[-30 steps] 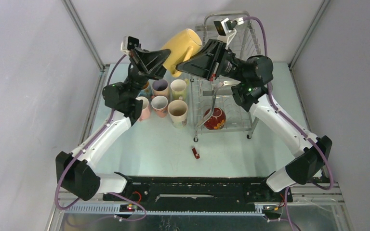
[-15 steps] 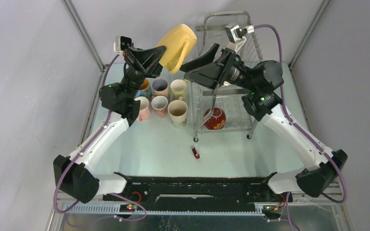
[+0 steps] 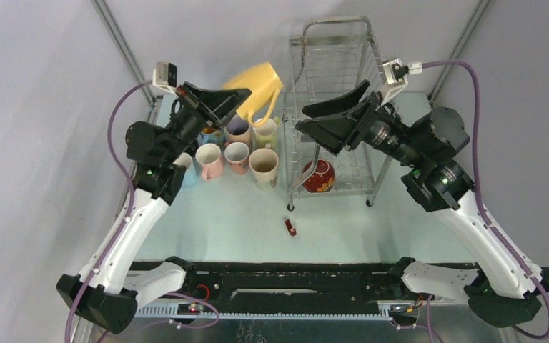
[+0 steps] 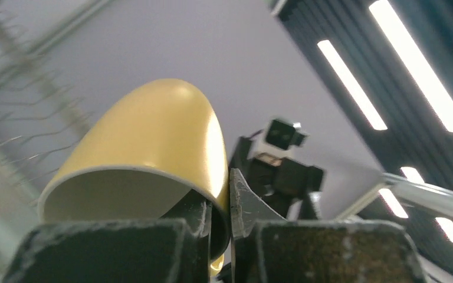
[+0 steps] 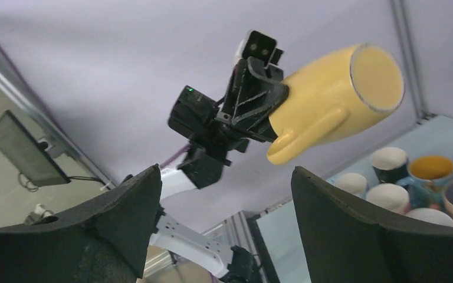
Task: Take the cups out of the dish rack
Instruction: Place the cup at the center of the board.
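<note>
A yellow cup (image 3: 257,82) hangs tilted in the air left of the dish rack (image 3: 334,44), its handle pointing down. My left gripper (image 3: 243,102) is shut on its rim, one finger inside and one outside. The left wrist view shows that rim pinch (image 4: 229,203) on the yellow cup (image 4: 147,132). My right gripper (image 3: 300,118) stands open and empty above the rack's left side, apart from the cup. In the right wrist view the yellow cup (image 5: 336,94) is beyond my open right gripper (image 5: 227,197). A patterned dark red cup (image 3: 319,176) lies on the rack's lower tier. Several cups (image 3: 237,153) stand on the table left of the rack.
A small dark red fragment (image 3: 290,227) lies on the table in front of the rack. The group of standing cups (image 5: 389,162) sits directly under the held cup. Grey walls and metal frame posts (image 3: 121,50) close in the back and both sides.
My right gripper opened, let go of the yellow cup and drew back to the right. My left gripper kept its hold on the cup and lowered it a little.
</note>
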Robot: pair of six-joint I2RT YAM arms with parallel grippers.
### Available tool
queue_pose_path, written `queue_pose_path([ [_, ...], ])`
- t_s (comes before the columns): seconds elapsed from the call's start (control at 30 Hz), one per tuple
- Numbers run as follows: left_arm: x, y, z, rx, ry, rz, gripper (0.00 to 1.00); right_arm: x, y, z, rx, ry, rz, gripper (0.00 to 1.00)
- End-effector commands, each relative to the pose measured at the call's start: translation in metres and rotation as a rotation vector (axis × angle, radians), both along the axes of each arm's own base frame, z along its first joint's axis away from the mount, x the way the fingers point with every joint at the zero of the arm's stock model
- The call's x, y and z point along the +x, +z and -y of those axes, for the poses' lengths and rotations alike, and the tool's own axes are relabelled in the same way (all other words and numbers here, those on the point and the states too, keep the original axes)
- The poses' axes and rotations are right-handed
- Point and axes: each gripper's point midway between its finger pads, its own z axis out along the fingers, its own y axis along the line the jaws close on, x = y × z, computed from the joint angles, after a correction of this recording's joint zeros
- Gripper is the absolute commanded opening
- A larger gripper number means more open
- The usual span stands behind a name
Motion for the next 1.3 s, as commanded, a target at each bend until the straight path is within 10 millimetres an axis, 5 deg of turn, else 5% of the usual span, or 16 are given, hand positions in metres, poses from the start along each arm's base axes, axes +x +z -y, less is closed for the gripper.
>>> queue_pose_path([
  [0.0, -0.004, -0.024, -0.005, 0.264, 0.16, 0.084, 0.0, 0.009, -0.021, 0.013, -0.089, -0.12, -0.018, 0.87],
  [0.17, 0.004, -0.077, -0.015, 0.504, 0.266, 0.044, 0.0, 0.01, -0.028, 0.022, -0.129, -0.177, -0.015, 0.87],
  [0.6, 0.006, -0.21, -0.082, 1.109, 0.471, -0.171, 0.0, 0.024, -0.06, 0.048, -0.254, -0.348, -0.063, 0.94],
  [1.27, 0.041, -0.37, -0.077, 1.573, 0.254, -0.415, 0.0, -0.011, -0.035, 0.085, -0.171, -0.374, 0.008, 1.0],
])
